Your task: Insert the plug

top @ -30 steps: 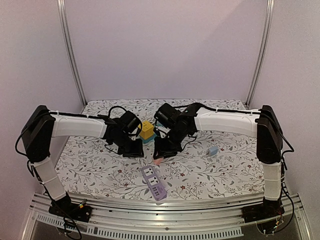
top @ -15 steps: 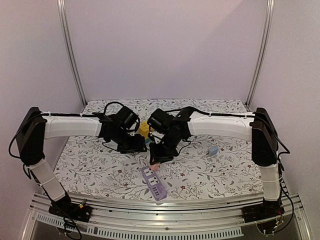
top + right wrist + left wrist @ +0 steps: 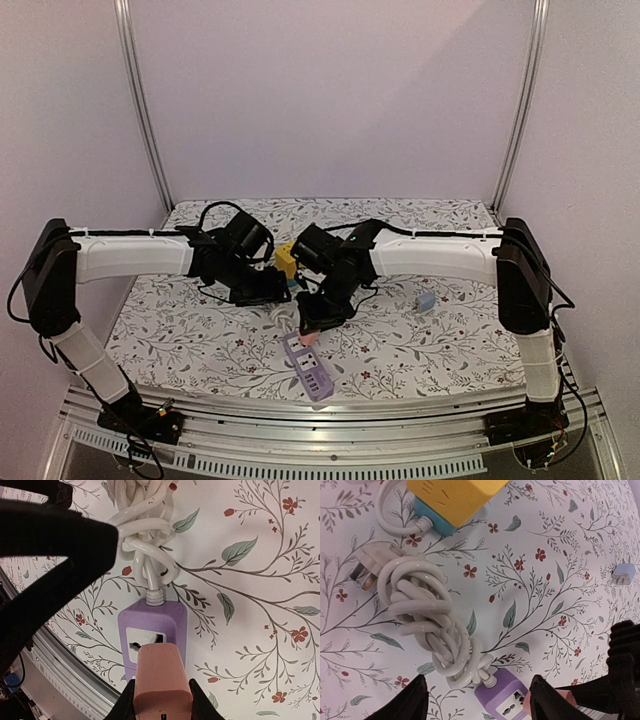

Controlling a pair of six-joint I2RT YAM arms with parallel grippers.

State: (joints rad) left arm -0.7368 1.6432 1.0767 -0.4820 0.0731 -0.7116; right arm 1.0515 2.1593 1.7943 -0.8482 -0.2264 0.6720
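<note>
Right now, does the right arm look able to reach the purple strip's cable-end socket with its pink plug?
Probably yes: the pink plug in the right gripper hangs over that socket on the purple strip, nothing between; the coiled cable lies beyond.

The right end effector (image 3: 309, 328) held a pink block-shaped plug (image 3: 308, 339) just above the purple plastic power strip (image 3: 310, 368), at its far end.

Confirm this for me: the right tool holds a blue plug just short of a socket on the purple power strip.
Wrong in one respect: the plug is pink, not blue. The right wrist view shows it gripped in the right tool, just short of a socket on the purple power strip.
</note>
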